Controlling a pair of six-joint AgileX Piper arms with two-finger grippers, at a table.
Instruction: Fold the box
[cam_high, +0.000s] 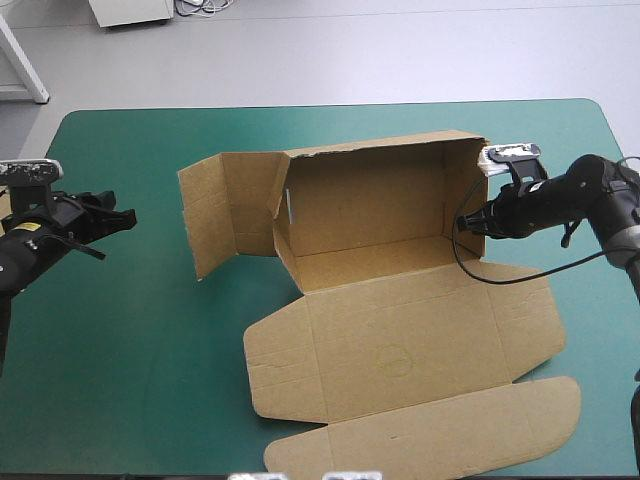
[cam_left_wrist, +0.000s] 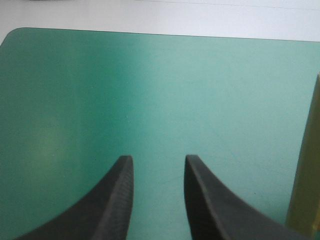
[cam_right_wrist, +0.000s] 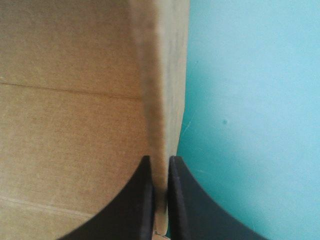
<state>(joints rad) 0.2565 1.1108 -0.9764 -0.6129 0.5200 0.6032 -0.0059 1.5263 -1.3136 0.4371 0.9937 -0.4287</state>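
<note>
The brown box (cam_high: 380, 270) sits mid-table, partly raised: its back wall and right side wall stand up, while a left flap (cam_high: 215, 215) stands swung outward and the lid panels lie flat toward the near edge. My right gripper (cam_high: 470, 224) is shut on the box, pinching the raised right side wall; in the right wrist view that wall (cam_right_wrist: 162, 100) runs edge-on between my fingers (cam_right_wrist: 142, 200). My left gripper (cam_high: 118, 218) hovers over bare cover near the table's left side, open and holding nothing, with its fingers (cam_left_wrist: 117, 200) apart and a strip of the box (cam_left_wrist: 307, 175) off to one side.
Teal-green cover (cam_high: 120, 350) lies bare to the left of the box and along the far edge. The flat lid flap (cam_high: 440, 430) reaches almost to the table's near edge.
</note>
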